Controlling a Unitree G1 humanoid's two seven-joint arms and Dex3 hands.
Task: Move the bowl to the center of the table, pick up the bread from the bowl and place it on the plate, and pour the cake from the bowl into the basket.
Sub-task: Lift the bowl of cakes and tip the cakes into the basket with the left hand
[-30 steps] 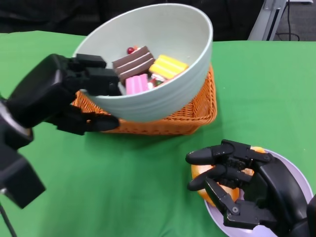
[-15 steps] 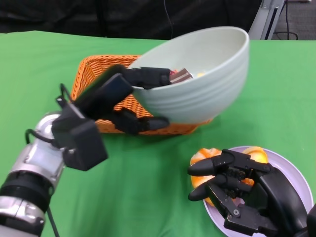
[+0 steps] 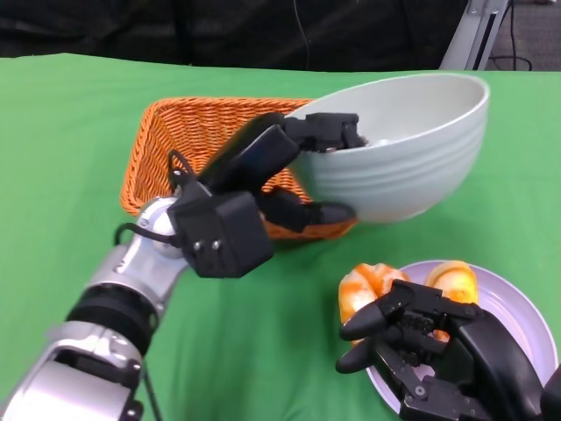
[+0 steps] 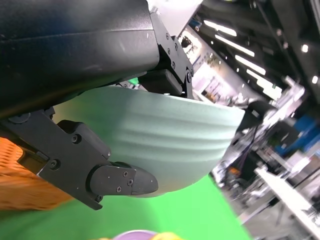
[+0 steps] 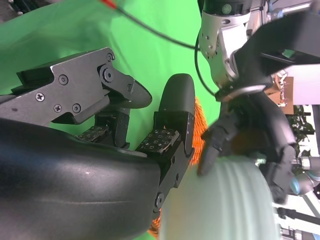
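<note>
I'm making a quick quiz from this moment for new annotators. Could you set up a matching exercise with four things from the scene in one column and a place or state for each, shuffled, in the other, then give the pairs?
Column 1:
1. bowl
2. basket
3. bread
4. right hand

Column 2:
A. lies at the rim of the purple plate
B. gripped at its rim by the left hand
C. holds nothing, fingers apart, over the plate
D. orange wicker, sits on the green table

Pairs: 1-B, 2-D, 3-A, 4-C

Glossy ribbed ceramic-looking bowl [image 3: 412, 175], woven wicker basket [image 3: 175, 140], matt green cloth table [image 3: 70, 114]
</note>
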